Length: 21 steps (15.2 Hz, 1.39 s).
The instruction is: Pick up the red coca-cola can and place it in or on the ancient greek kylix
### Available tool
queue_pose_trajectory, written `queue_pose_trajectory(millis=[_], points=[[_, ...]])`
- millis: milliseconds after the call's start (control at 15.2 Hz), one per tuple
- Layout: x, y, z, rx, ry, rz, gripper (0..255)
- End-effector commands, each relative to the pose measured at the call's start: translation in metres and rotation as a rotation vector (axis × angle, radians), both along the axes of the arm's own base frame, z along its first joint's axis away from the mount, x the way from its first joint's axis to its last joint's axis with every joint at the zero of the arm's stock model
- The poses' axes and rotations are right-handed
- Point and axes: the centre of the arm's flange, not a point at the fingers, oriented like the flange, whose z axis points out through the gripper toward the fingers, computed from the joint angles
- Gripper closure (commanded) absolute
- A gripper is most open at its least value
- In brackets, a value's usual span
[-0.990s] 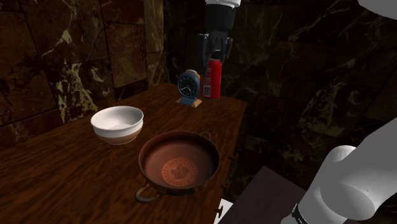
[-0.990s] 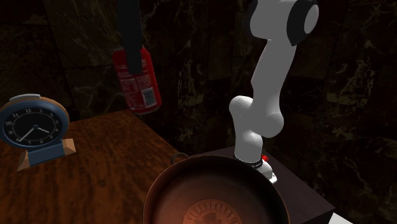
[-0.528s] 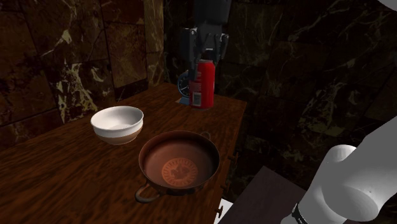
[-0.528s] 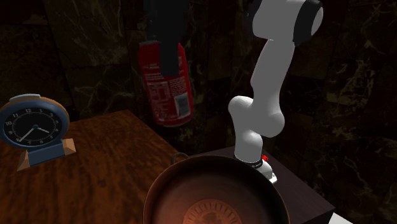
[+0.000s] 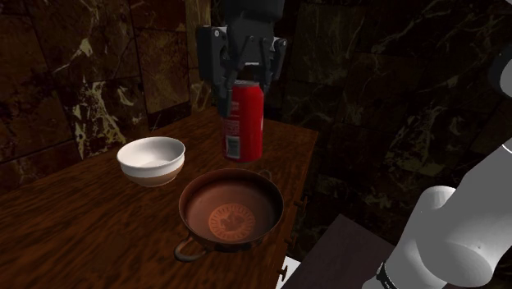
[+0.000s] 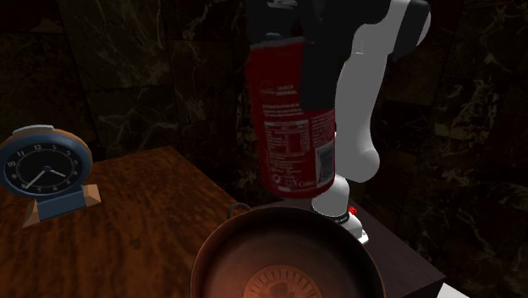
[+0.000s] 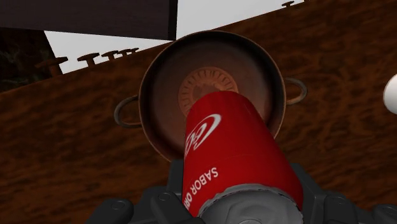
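Cola can (image 7: 235, 153), between the fingers of the black gripper (image 5: 244, 92): red body, white script and lettering, white printed panel with barcode, grey end.

Kylix (image 5: 232, 212), beyond the fingertips: brown interior, darker rim and handles, paler round medallion at centre.

Bowl (image 5: 151, 160): white, tan band at the foot.

Alarm clock (image 6: 42, 169): blue case, black dial, white numerals and hands, tan base.

Table (image 5: 82, 234): dark red-brown wood grain.

Wall (image 5: 82, 74): dark brown marble, pale veins.

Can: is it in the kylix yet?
Out. The can hangs in the air, clear of the kylix; its bowl is bare.
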Motion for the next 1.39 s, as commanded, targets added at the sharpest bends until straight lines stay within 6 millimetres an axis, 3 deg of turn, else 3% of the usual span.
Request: queue_pose_trajectory(millis=[0, 1056, 1320], points=[[-0.005, 0.004, -0.005, 0.0, 0.0, -0.001, 255], [-0.005, 0.004, -0.09, 0.0, 0.0, -0.001, 255], [-0.005, 0.004, -0.09, 0.0, 0.0, -0.001, 255]])
